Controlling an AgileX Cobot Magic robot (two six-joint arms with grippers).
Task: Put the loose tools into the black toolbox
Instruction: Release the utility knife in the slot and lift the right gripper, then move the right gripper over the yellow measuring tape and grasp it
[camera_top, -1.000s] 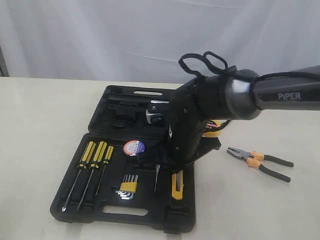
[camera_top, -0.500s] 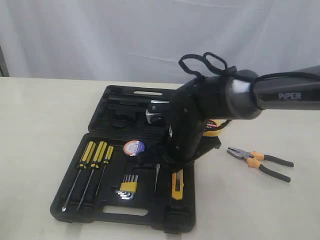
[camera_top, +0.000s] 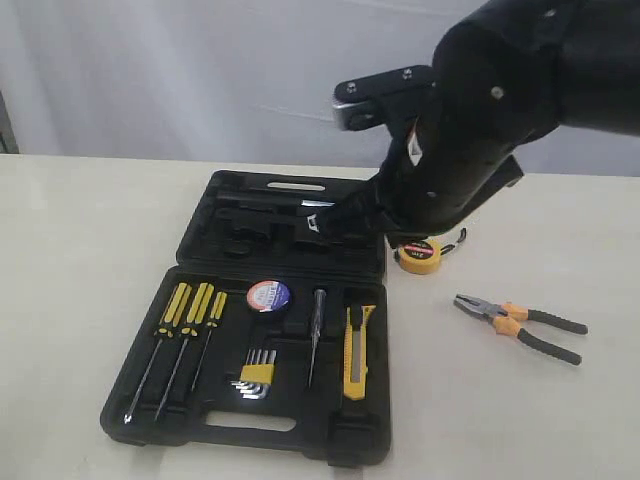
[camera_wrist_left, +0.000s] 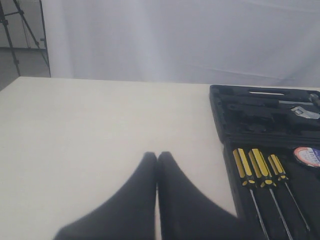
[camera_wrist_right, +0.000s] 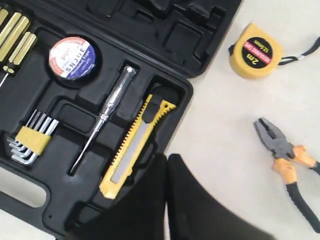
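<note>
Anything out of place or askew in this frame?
Only the tape measure and pliers: both lie loose on the table beside the toolbox. The utility knife looks seated in its slot. No damage visible.

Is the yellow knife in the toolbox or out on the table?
In. The knife lies flat in a moulded slot of the open toolbox, beside the test pen.

Bright, soft, even light; faint shadows; wrist views fairly sharp, near jaws blurred.
</note>
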